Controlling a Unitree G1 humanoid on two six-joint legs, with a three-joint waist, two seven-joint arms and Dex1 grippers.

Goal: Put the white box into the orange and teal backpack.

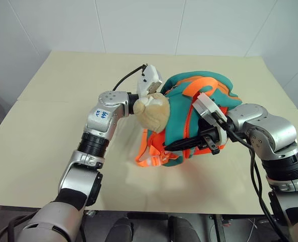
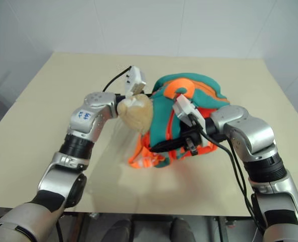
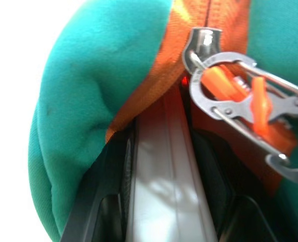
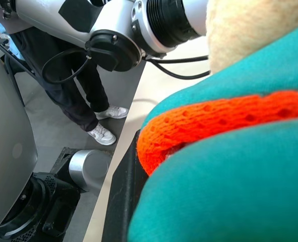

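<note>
**Box at the mouth of the backpack, insertion under way**

The orange and teal backpack (image 1: 209,96) is held up just above the pale bench (image 1: 48,116), near its middle; it is bunched, with a tan plush toy (image 1: 154,113) hanging on the side nearest the robot's left arm.

The right hand (image 1: 189,143) comes in at the backpack's lower front; its two black fingers are closed together on teal cloth and an orange strap, so this hand carries and steadies the bag.

The left hand (image 3: 164,136) reaches in behind the plush toy, at the backpack's upper edge; seen from its wrist, its fingers appear clamped on the white box (image 3: 164,191), which stands edge-on between them; the box's front end sits in the gap where the backpack's orange zip line parts; a metal zip pull with a clip (image 3: 229,96) hangs just beside that gap; teal cloth bulges on the other side.

Judgement: the step in hand is the insertion itself; the box is at the opening but most of its visible length is outside the backpack.

The next move likely calls for a straight push along the box's length, deeper into the backpack; the right hand should keep the opening taut; the clip and the tight cloth could snag the box's corner; only once the box is well inside should the left fingers part.
</note>
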